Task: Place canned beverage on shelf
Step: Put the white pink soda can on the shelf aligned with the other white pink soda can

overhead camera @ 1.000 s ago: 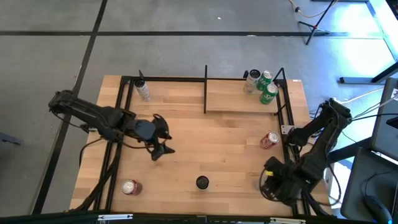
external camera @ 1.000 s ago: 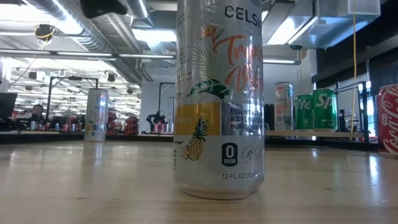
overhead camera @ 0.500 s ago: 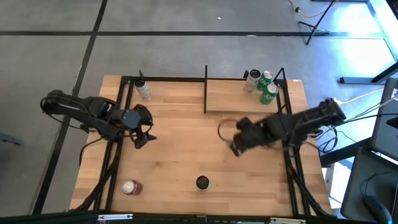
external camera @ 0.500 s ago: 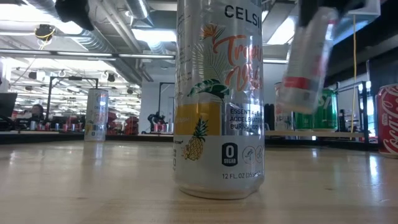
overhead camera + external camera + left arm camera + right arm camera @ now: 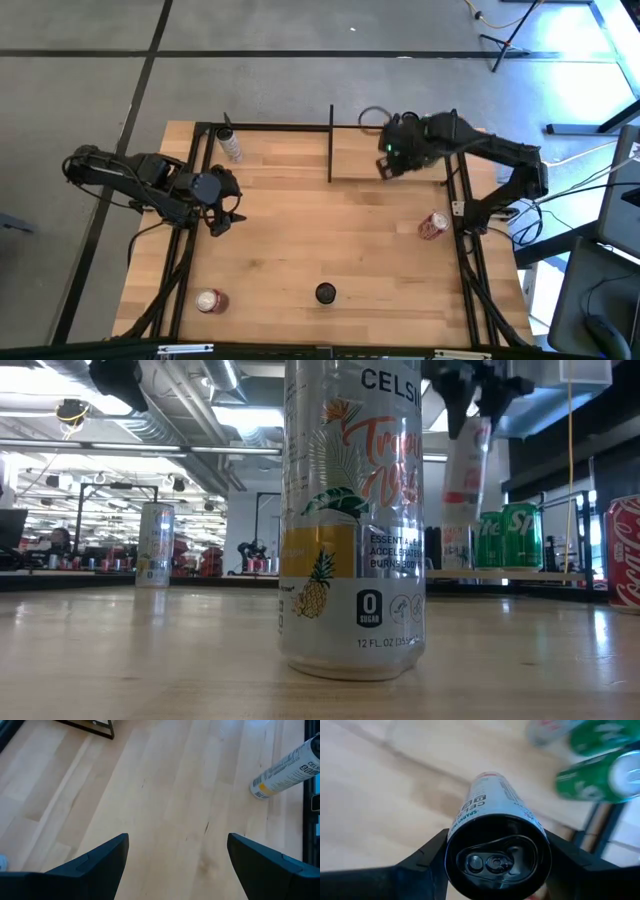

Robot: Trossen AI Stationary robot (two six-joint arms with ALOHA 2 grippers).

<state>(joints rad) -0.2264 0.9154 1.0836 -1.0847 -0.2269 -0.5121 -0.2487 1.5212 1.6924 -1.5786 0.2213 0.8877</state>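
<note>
My right gripper [image 5: 392, 155] is shut on a slim silver can [image 5: 490, 800] above the shelf [image 5: 365, 165], a light-wood board with black rails at the table's far right. In the low view the can [image 5: 466, 470] hangs above the shelf beside two green cans [image 5: 505, 538]. My left gripper [image 5: 222, 215] is open and empty over the table's left side. Its wrist view shows bare wood between the fingers and a slim can [image 5: 285, 767] farther off. My right gripper pinches the can at its top end [image 5: 495, 857], one finger [image 5: 422, 865] on either side just below the rim. The fingers come from above, pointing down. The can hangs nearly upright below them, clear of the shelf.
A tall Celsius can [image 5: 350, 510] stands near the table's front edge [image 5: 325, 293]. A red can [image 5: 433, 226] stands at the right, another red can [image 5: 210, 301] stands at the near left, and a slim can [image 5: 231, 147] stands at the far left. Black rails edge the table.
My right gripper has gone from the near right corner across the table toward the far edge, and now stands above the shelf. Half a second ago the can hung tilted in it; now it hangs nearly upright. My left gripper has drawn back toward the table's left edge.
</note>
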